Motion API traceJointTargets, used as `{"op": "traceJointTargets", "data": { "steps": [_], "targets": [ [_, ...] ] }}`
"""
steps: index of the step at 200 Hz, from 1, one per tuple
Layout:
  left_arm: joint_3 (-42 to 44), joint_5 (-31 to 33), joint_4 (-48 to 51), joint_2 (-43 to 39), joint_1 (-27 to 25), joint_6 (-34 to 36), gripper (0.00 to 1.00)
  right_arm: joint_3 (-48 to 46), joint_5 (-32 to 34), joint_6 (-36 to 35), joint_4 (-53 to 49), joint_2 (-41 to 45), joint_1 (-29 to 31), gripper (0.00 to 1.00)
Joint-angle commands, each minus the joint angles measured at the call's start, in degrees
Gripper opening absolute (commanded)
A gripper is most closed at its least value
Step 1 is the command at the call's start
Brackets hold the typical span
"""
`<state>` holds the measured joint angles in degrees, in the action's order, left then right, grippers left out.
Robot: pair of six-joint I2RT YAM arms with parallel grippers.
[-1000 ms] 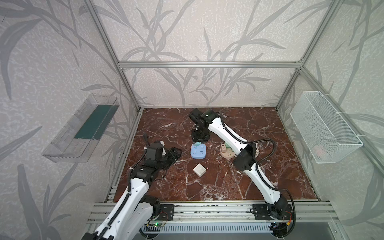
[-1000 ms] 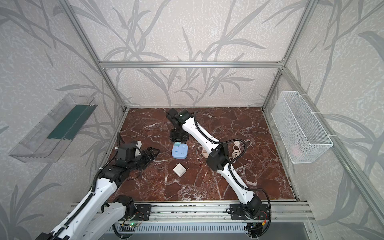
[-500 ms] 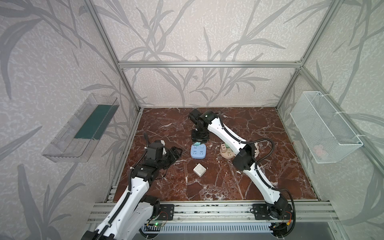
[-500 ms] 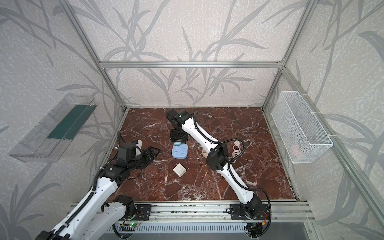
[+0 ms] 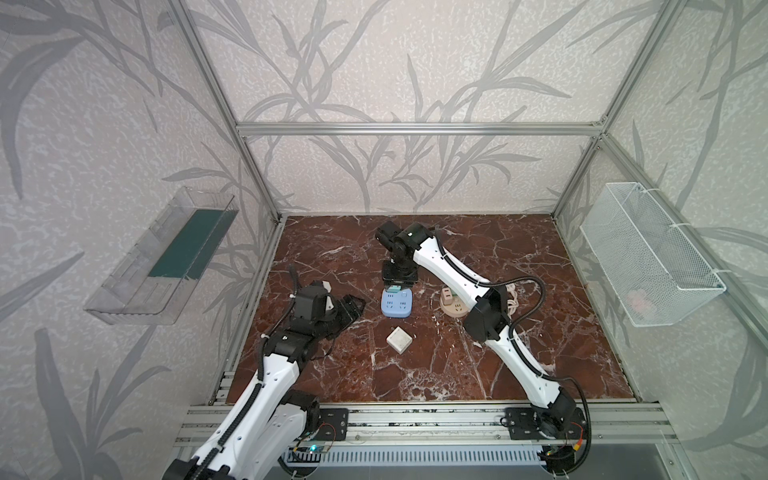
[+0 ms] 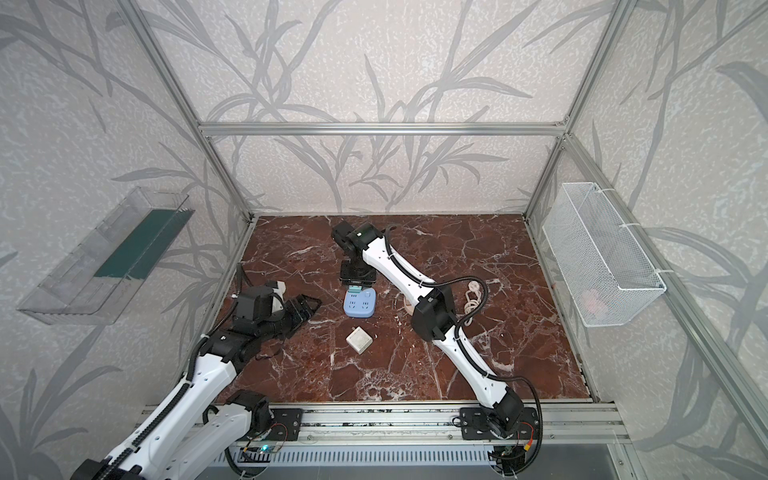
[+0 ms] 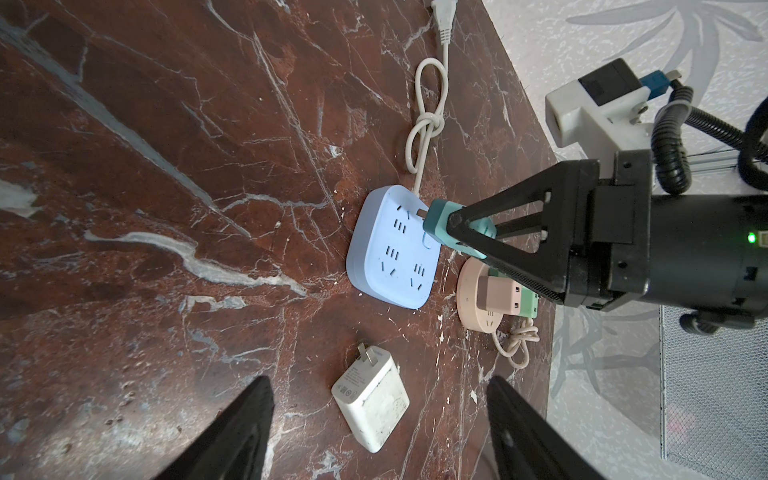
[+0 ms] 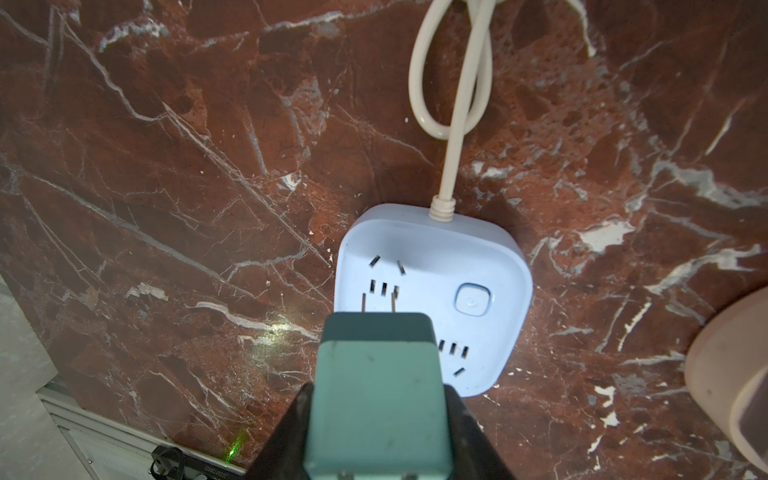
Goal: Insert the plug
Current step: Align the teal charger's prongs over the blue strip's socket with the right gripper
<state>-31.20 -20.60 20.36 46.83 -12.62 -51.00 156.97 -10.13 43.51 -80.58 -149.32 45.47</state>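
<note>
A red-brown marble desk (image 5: 498,353) is seen filling the lower middle of both top views, fenced in by an aluminium frame. A white wire basket (image 5: 648,257) is hung at the right edge of the frame, and a clear tray (image 5: 166,257) at the left edge. The right arm (image 5: 449,270) is stretched from the lower right toward the centre. Its right tool (image 5: 397,284) is pointed down at the desk just above the centre of the frame. The left tool (image 5: 353,307) is held left of centre, low over the desk, with its fingers spread apart and nothing between them.

A pale blue power strip (image 5: 397,303) is laid flat at the centre. Its cream cord (image 8: 453,104) is knotted in a loop on the desk, on the side away from the charger. A round pink socket (image 5: 455,311) is placed just right of the strip, with two adapters seated in it. A white charger (image 5: 399,340) is laid flat below the strip, apart from it.

The teal plug (image 8: 376,395) is clamped between the right tool's fingers and is held over the strip's upper edge in both top views. Its two prongs (image 8: 364,302) are shown bare and aimed at the strip's face beside a row of slots. Whether their tips touch the face cannot be told.
</note>
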Motion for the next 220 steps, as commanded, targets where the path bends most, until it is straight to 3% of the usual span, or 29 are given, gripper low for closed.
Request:
{"op": "traceJointTargets", "data": {
  "steps": [1, 220],
  "targets": [
    [1.0, -0.7, -1.4, 0.2, 0.2, 0.8, 0.79, -0.3, 0.7, 0.5, -0.3, -1.2, 0.3, 0.0],
    [3.0, -1.4, -2.9, 0.4, 0.2, 0.7, 0.79, -1.9, 1.7, 1.5, -1.8, -1.5, 1.4, 0.0]
  ]
}}
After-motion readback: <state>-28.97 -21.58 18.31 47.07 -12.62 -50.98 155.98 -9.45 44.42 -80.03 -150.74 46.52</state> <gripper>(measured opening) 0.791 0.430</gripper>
